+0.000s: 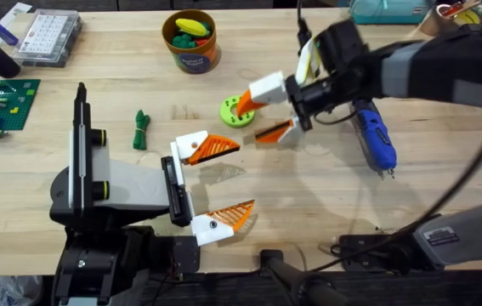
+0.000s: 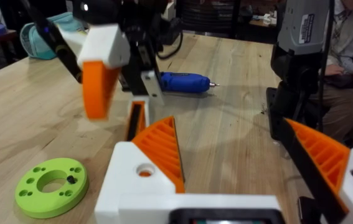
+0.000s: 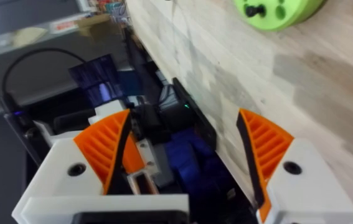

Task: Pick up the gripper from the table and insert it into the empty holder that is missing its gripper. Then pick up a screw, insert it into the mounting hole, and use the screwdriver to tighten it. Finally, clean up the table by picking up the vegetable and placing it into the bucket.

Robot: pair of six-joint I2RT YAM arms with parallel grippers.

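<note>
A robotics lab: wooden workbench (image 1: pixel 223 183), clear parts box (image 1: pixel 47 37), cabled electronics (image 3: pixel 95 78) beneath.

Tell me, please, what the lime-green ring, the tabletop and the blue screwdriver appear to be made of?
The lime-green ring looks like matte plastic, possibly 3D-printed: uniform colour, no shine, clean round holes. The tabletop appears to be light wood, butcher-block style, with visible grain and joined strips under a smooth finish. The screwdriver seems to have a glossy blue plastic body, judging by its highlights, and a thin metal bit.

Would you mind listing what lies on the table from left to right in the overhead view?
Lego baseplate → clear compartment box → vegetable → bucket → lime-green ring → screwdriver.
</note>
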